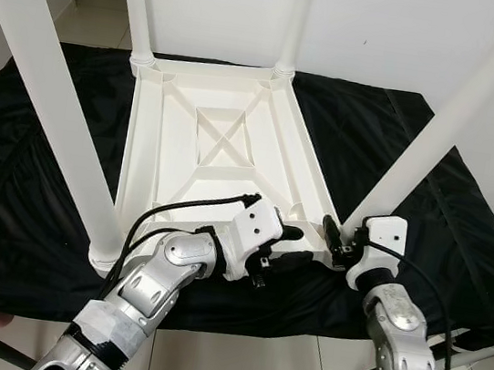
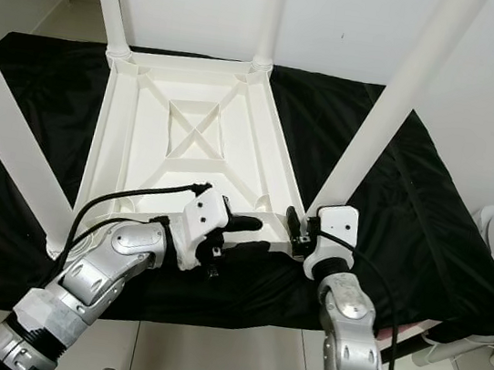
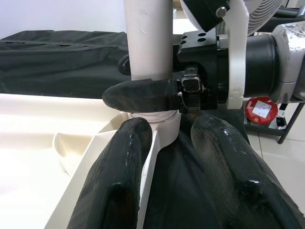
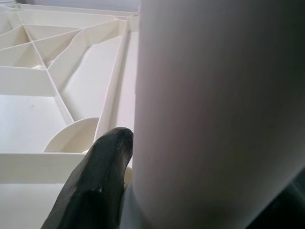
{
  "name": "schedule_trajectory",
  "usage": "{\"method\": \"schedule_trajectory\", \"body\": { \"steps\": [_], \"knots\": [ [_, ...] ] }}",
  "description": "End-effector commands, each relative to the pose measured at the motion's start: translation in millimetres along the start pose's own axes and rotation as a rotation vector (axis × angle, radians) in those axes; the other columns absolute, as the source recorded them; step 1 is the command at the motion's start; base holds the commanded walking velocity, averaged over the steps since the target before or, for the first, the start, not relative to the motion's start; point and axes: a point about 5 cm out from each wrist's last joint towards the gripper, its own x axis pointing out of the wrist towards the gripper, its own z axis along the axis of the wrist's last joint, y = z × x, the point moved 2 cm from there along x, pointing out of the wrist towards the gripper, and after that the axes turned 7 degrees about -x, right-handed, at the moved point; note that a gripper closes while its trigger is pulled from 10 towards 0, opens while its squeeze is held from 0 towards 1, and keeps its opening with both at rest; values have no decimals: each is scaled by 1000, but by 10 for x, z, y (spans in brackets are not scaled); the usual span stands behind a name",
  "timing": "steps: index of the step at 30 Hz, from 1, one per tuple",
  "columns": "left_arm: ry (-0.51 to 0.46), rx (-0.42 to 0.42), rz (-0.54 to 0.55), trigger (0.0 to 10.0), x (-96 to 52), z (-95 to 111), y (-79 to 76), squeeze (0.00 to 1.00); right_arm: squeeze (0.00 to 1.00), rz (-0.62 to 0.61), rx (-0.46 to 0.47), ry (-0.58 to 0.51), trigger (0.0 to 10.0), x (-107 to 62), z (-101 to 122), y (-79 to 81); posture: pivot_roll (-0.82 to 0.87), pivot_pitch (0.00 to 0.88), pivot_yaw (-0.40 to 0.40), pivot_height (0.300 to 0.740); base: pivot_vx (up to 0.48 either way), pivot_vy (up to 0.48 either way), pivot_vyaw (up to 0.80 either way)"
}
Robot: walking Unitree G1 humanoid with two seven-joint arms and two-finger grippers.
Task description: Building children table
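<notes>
Four white plastic legs stand up; right gripper (image 1: 342, 243) pinches the near-right leg (image 1: 439, 129), left gripper (image 1: 286, 246) spread beside it; twisting could unseat it.

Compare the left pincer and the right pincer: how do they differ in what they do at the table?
The right pincer is closed around the base of the near right leg, while the left pincer grips nothing. The left pincer lies low, its fingers astride the rim of the upside-down table top; the right pincer meets the leg from the side. Both work at the same near right corner, above the black cloth.
</notes>
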Motion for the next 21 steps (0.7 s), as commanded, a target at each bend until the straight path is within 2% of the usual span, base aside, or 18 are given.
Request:
{"method": "schedule_trajectory", "body": {
  "steps": [1, 2, 3, 4, 5, 7, 8, 10, 11, 13, 21],
  "knots": [
    [6, 11, -13, 10000, -2, -18, -22, 0, 0, -15, 5, 28, 10000, 4, -24, 49, -27, 0, -13, 740, 0, 0, 0],
    [7, 12, -14, 10000, -3, -19, -24, 0, 0, -129, 23, 66, 10000, 6, -67, 57, -24, 0, -17, 740, 0, 0, 0],
    [7, 12, -14, 10000, -3, -19, -24, 0, 0, -129, 23, 66, 10000, 6, -67, 57, -24, 0, -17, 740, 0, 0, 0],
    [7, 13, -15, 10000, -3, -20, -25, 0, 0, -206, 34, 94, 10000, 1, -95, 64, -24, 0, -17, 740, 0, 0, 0],
    [7, 13, -15, 10000, -3, -20, -25, 0, 0, -206, 34, 94, 10000, 1, -95, 64, -24, 0, -17, 740, 0, 0, 0],
    [7, 12, -14, 10000, -4, -20, -26, 0, 0, -328, 82, 142, 10000, -12, -142, 156, -21, 0, -19, 740, 0, 0, 0],
    [7, 12, -14, 10000, -4, -20, -26, 0, 0, -328, 82, 142, 10000, -12, -142, 156, -21, 0, -19, 740, 0, 0, 0],
    [7, 12, -13, 10000, -8, -19, -25, 0, 0, -309, 160, 155, 10000, 9, -145, 356, -13, 0, -22, 740, 0, 0, 0],
    [7, 12, -13, 10000, -8, -19, -25, 0, 0, -309, 160, 155, 10000, 9, -145, 356, -13, 0, -22, 740, 0, 0, 0],
    [7, 12, -13, 10000, -9, -19, -25, 0, 0, -264, 185, 135, 10000, 36, -92, 462, -15, 0, -20, 740, 0, 0, 0],
    [5, 17, -16, 10000, 4, -8, -15, 0, 0, -252, 171, 104, 10000, 37, -41, 422, -18, 0, -22, 740, 0, 0, 0]
  ]
}}
